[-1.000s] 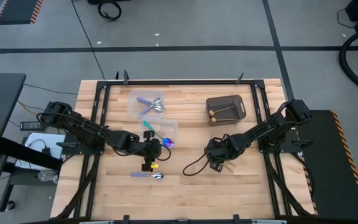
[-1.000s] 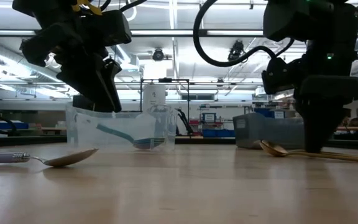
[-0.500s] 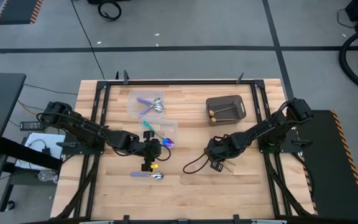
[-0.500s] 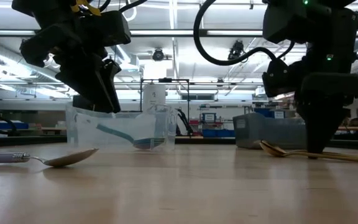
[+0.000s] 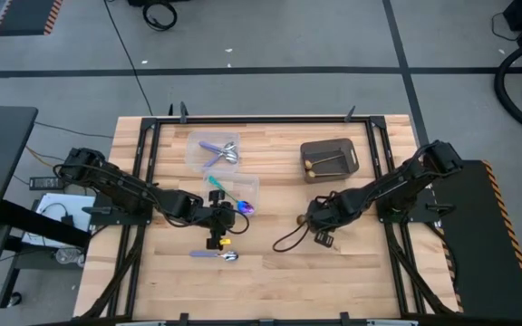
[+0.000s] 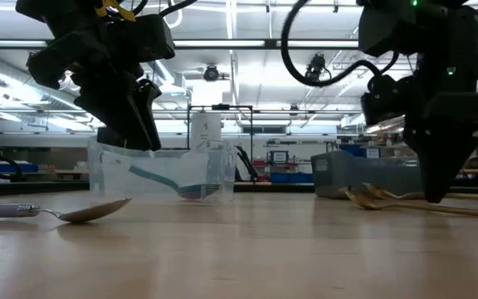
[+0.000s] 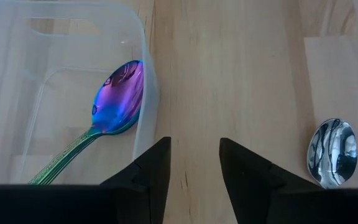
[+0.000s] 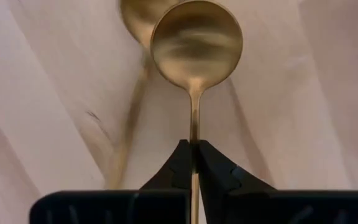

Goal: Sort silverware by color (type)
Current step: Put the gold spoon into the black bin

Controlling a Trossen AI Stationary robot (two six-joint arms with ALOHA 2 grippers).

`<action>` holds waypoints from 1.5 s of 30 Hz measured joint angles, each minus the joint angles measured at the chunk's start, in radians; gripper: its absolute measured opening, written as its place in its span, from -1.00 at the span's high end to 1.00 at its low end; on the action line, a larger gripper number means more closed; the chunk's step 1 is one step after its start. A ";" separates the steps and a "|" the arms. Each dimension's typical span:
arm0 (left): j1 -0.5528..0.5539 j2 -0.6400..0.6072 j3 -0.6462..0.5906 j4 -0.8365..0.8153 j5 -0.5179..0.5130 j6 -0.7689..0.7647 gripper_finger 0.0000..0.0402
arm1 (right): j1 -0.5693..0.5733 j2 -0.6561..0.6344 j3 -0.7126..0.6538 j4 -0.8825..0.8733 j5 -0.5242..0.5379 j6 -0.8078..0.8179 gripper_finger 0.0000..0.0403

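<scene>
My right gripper (image 8: pixel 193 148) is shut on a gold spoon (image 8: pixel 196 43) just above the table, right of centre (image 5: pixel 320 218). A second gold spoon (image 8: pixel 133 15) lies flat on the wood under it. My left gripper (image 7: pixel 191 163) is open and hovers over bare wood beside the nearer clear tub (image 5: pixel 236 193). A teal-handled spoon with a purple head (image 7: pixel 118 99) lies in that tub. A lavender-handled spoon with a silver head (image 5: pixel 216 255) lies on the table near the left gripper. The farther clear tub (image 5: pixel 212 149) holds lavender utensils. My right gripper pinches the gold spoon's handle (image 8: pixel 194 127) a short way behind the bowl, between its two fingertips. The fingers point almost straight down, across the handle. The bowl stands a little above the table and above the other gold spoon (image 6: pixel 360 198).
A dark grey bin (image 5: pixel 330 158) with gold utensils stands toward the far right of the table. A black cable loop (image 5: pixel 288 241) hangs in the air from the right arm. Black frame rails run along the table's edges.
My right gripper has shifted a little toward the table's right edge. In the low view one gold spoon head now shows slightly raised beside the one that lies on the wood. The left arm has kept still.
</scene>
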 joint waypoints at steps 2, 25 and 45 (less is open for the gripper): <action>0.000 0.000 0.000 0.001 0.000 0.000 0.28 | -0.004 -0.006 0.000 -0.021 0.002 -0.029 0.93; 0.000 0.001 0.000 0.006 0.000 -0.032 0.28 | -0.023 -0.014 0.126 -0.351 0.393 -0.687 0.92; -0.020 0.001 0.000 0.004 0.001 -0.081 0.28 | -0.278 -0.025 0.148 -0.438 0.721 -1.131 0.93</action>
